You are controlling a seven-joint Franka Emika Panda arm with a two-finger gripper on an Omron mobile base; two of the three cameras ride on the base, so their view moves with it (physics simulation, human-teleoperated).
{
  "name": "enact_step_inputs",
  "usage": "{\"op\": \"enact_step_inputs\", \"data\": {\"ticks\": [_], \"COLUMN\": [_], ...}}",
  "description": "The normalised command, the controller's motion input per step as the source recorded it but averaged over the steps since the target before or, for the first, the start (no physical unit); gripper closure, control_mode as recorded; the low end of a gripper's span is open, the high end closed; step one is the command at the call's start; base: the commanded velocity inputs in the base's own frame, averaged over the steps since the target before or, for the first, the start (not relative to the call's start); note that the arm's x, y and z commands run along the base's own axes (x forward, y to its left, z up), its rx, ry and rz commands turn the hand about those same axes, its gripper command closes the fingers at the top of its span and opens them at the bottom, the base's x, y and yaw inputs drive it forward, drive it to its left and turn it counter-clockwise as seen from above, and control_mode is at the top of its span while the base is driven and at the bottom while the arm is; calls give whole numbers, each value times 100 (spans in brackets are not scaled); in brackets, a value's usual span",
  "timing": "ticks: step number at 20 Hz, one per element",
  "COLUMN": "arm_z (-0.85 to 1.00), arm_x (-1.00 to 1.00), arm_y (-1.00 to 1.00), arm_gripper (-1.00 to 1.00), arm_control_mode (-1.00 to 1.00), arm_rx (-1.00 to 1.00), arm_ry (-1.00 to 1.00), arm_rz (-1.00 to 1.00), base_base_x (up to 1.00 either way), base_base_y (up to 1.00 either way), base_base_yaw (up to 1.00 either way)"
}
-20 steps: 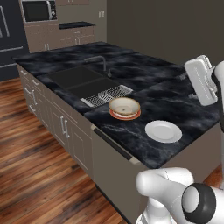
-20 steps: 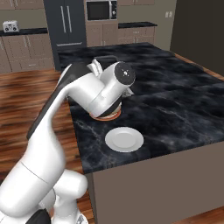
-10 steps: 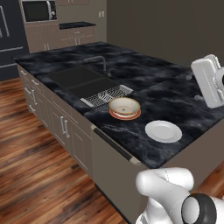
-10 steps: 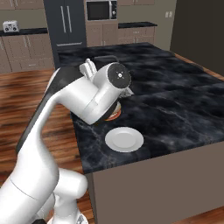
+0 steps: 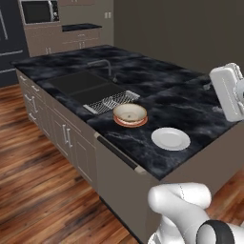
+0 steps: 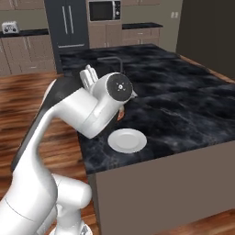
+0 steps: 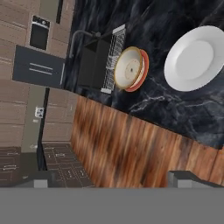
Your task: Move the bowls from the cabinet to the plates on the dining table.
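Claw (image 7: 113, 179) status: released, with both finger tips spread wide apart at the bottom of the hand view and nothing between them; it hangs high above the scene, looking down on the dining table (image 7: 175, 118) edge and the wooden floor (image 7: 131, 148) beside it. On the dining table (image 5: 157, 95), the cream bowl (image 5: 129, 113) with the tan-brown outside sits upright on the orange-red plate (image 5: 128, 123), whose rim shows as a thin ring around the bowl's base; in the hand view the same cream bowl (image 7: 128, 68) covers most of the orange-red plate (image 7: 142, 74). The white plate (image 5: 170, 138) lies bare on the black marble, near the bowl and plate pair but apart from it, closer to the table's corner; it also appears in the right base view (image 6: 127, 140) and in the hand view (image 7: 195, 58). Just beyond the bowl, a wire dish rack (image 5: 110, 101) lies at the edge of the dark sink (image 5: 83, 86), with the faucet (image 5: 106, 66) standing behind the basin. Farther back, a microwave (image 5: 38, 12) is set into the wall units, and a dark refrigerator (image 6: 69, 23) stands against the far wall.
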Motion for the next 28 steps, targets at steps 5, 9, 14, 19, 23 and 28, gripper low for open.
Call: {"op": "enact_step_inputs", "data": {"ticks": [5,9,14,19,23,28], "arm_z": [0,0,0,0,0,0], "arm_x": [0,0,0,0,0,0], "arm_y": [0,0,0,0,0,0], "arm_gripper": [-100,-100,-100,-100,-100,-100], "arm_control_mode": [100,100,100,100,100,100], "arm_rx": [0,0,0,0,0,0], "arm_ry": [0,0,0,0,0,0], "arm_rz": [0,0,0,0,0,0], "base_base_x": [-59,-56,-31,0,0,0], "base_base_y": [16,36,51,5,0,0], "base_base_yaw": [-3,-1,6,24,25,25]}}
